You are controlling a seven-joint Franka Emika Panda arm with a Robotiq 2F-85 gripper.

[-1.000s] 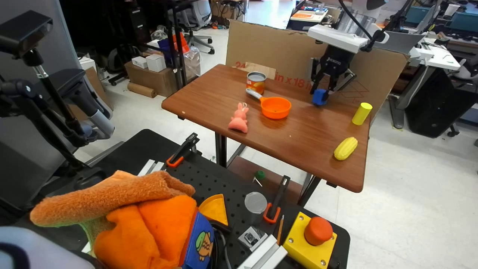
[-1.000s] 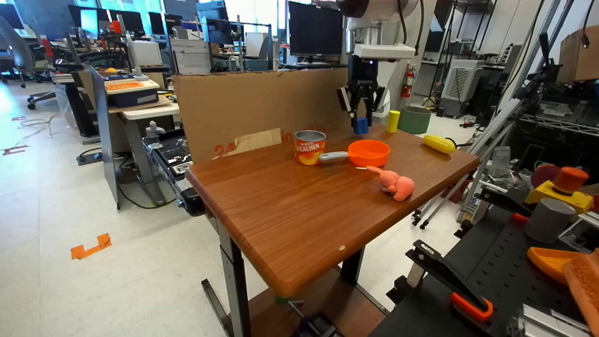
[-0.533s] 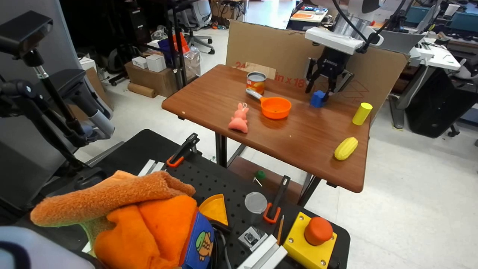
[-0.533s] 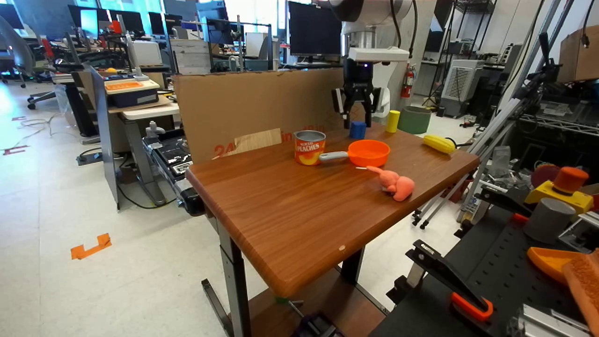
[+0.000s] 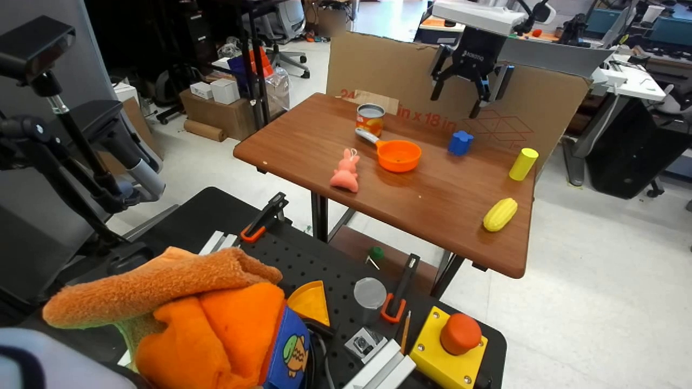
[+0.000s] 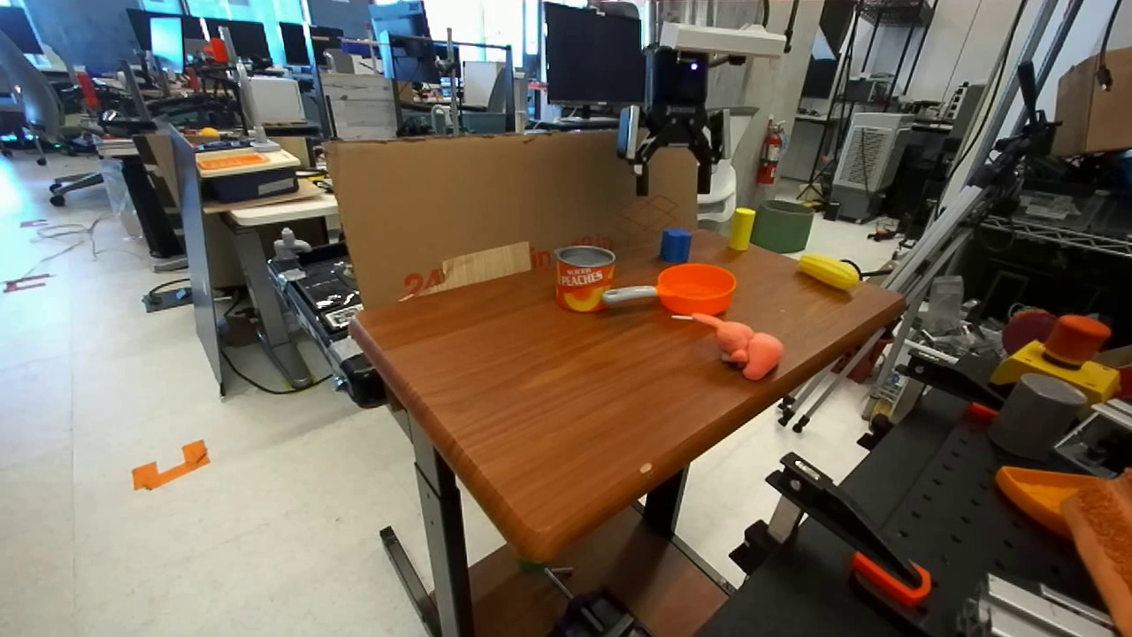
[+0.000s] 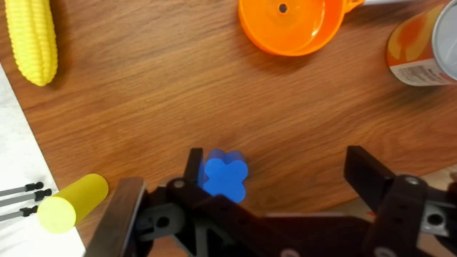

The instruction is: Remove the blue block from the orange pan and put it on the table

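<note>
Blue block [image 7: 226, 176] rests on the tabletop [image 7: 214, 107], outside the orange pan [image 7: 285, 30]. In the wrist view, taking the block as reference, the pan sits at 1 o'clock, the can [image 7: 414, 50] at 2 o'clock, the yellow cylinder [image 7: 80, 198] at 9 o'clock and the corn cob [image 7: 34, 43] at 10 o'clock. In both exterior views, the tool [image 6: 673, 187] is at 12 o'clock from the block, raised above it, apart, and spread wide. In an exterior view, the pink toy [image 6: 752, 352] lies at 5 o'clock from the pan.
</note>
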